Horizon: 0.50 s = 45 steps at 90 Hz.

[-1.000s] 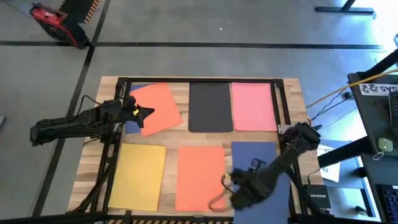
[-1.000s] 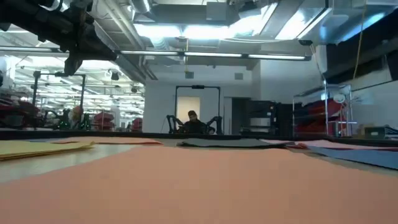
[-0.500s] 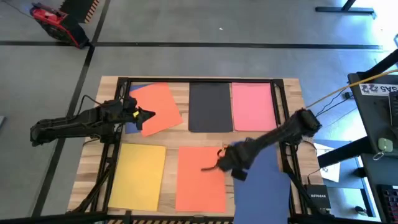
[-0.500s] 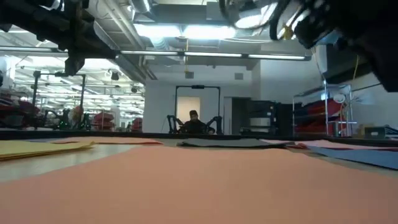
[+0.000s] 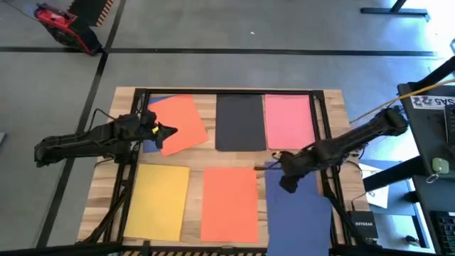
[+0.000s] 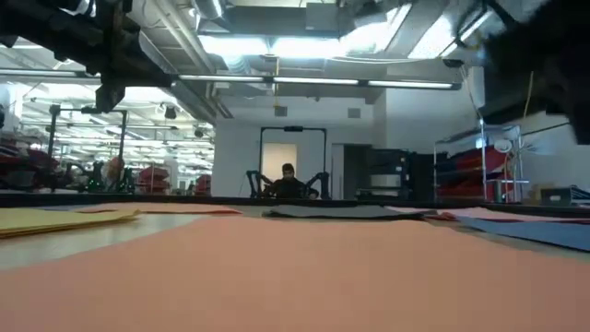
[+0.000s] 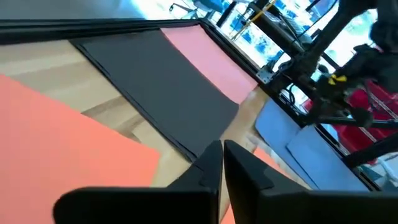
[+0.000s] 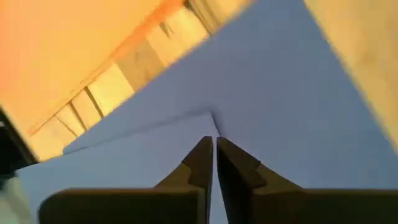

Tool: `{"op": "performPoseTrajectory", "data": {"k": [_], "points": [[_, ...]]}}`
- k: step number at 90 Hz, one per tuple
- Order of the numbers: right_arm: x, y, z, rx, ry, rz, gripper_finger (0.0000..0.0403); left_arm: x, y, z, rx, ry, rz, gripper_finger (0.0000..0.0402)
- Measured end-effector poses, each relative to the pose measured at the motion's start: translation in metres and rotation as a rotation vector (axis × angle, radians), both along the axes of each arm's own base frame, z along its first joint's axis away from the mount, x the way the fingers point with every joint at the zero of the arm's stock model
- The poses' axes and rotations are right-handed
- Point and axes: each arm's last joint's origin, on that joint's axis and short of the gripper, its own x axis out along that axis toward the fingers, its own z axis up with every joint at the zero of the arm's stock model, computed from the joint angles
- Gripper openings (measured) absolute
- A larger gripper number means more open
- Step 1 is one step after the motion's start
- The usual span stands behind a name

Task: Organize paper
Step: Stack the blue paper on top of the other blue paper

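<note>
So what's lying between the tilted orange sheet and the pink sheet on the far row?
The black sheet lies between the tilted orange sheet and the pink sheet, flat on the table; the high view shows it.

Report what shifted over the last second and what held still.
The right end effector swung from the near edge of the table, across the near orange sheet, to the far end of the blue sheet; its fingers are shut. That sheet now lies slightly skewed. The left end effector stayed over the tilted orange sheet, shut. The yellow, black and pink sheets did not move.
</note>
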Motion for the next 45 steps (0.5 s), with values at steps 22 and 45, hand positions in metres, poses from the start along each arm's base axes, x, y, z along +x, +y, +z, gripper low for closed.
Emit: {"op": "performPoseTrajectory", "data": {"k": [22, 45], "points": [[-0.005, 0.002, -0.016, 0.147, -0.049, 0.088, 0.0091, 0.0, 0.0, 0.0, -0.006, -0.001, 0.003, 0.0], [0.007, 0.005, -0.037, 0.035, -0.01, 0.163, 0.0153, -0.001, 0.0, -0.002, -0.009, 0.015, 0.007, 0.0]]}}
